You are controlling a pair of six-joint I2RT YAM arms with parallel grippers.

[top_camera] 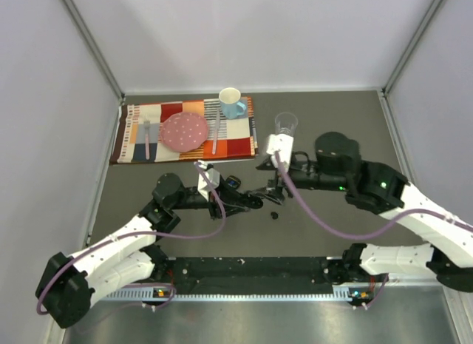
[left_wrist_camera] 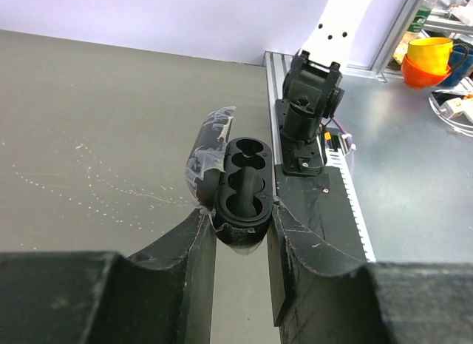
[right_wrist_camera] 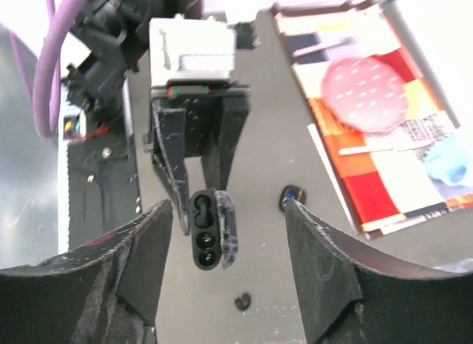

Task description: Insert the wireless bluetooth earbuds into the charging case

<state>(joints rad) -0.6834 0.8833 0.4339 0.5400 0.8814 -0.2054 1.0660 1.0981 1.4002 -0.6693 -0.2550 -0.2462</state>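
Black charging case (left_wrist_camera: pixel 247 185), lid open, clamped across its lower body by the left pincer (left_wrist_camera: pixel 240 220). Lid (left_wrist_camera: pixel 211 152) hinged off to the left in the left wrist view, with clear tape wrapped on it. The case's dark recesses face the camera; cannot tell whether any bud sits in them.

Right pincer (right_wrist_camera: pixel 229 211) open, fingers wide apart, nothing between them. In its own view it looks down past the fingers at the held case, just ahead of it.

One earbud (right_wrist_camera: pixel 242 302) lies loose on the grey bench (top_camera: pixel 122 189), bottom centre of the right wrist view, near the case and apart from it. From overhead it sits just below the two pincers, centre of frame.

Small black item with a blue spot (right_wrist_camera: pixel 290 197) on the bench behind and to the left of the case; too small to identify.

Upper part of the overhead frame: patchwork placemat (top_camera: pixel 140 133) with pink plate (top_camera: pixel 185 131), fork (top_camera: pixel 146 137) and blue mug (top_camera: pixel 232 103). Clear glass (top_camera: pixel 285 123) to the mat's right.
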